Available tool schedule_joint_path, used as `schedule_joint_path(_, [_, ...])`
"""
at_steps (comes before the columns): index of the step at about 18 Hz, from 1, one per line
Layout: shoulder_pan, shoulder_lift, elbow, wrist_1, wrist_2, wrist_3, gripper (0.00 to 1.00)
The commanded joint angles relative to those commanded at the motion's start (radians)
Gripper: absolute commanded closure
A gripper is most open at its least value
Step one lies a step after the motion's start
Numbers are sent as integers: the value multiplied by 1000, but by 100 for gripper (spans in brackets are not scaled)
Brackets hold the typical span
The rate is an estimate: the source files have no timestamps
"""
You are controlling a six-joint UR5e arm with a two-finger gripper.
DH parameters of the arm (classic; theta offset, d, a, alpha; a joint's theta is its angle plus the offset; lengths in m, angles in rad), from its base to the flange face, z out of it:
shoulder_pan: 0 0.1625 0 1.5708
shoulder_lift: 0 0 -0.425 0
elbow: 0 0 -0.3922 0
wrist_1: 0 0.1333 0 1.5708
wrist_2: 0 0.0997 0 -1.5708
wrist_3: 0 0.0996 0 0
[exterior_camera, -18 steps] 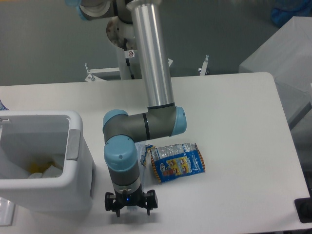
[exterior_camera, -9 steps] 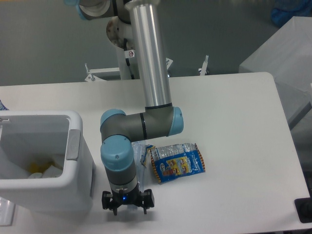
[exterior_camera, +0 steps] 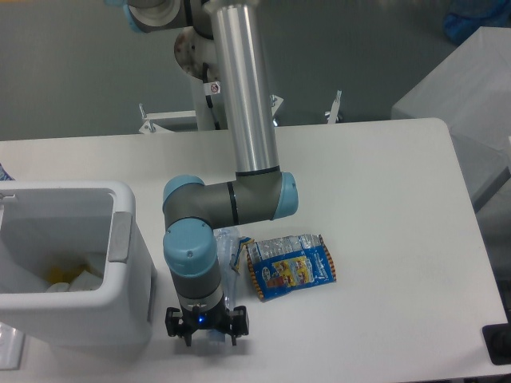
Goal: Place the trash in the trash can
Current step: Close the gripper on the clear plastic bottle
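The crushed clear bottle (exterior_camera: 230, 252) lies on the white table, mostly hidden under my wrist; only a clear, bluish part shows. Touching its right side is the crinkled blue-and-silver snack wrapper (exterior_camera: 289, 266), lying flat. The white trash can (exterior_camera: 121, 199) stands at the left edge, with a grey patch on the side facing the arm. My gripper (exterior_camera: 206, 329) points straight down near the table's front edge, just right of the can and below the visible part of the bottle. Its jaws are spread open; what lies between them is hidden.
Yellow and white scraps (exterior_camera: 68, 275) lie inside the can. A dark object (exterior_camera: 498, 343) sits at the table's front right corner. A pale grey surface (exterior_camera: 471, 88) stands off the table's far right. The arm's upright silver link (exterior_camera: 243, 88) rises over the table's middle.
The wrist and gripper have slid slightly left and away from the table's front edge. Bottle, wrapper and can have stayed put.
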Motion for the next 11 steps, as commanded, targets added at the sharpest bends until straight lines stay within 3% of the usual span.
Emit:
schedule_joint_path(5, [0, -2, 6, 2, 0, 0, 31])
schedule_joint_path(10, [2, -2, 8, 2, 6, 0, 52])
schedule_joint_path(11, [2, -3, 6, 0, 8, 0, 52])
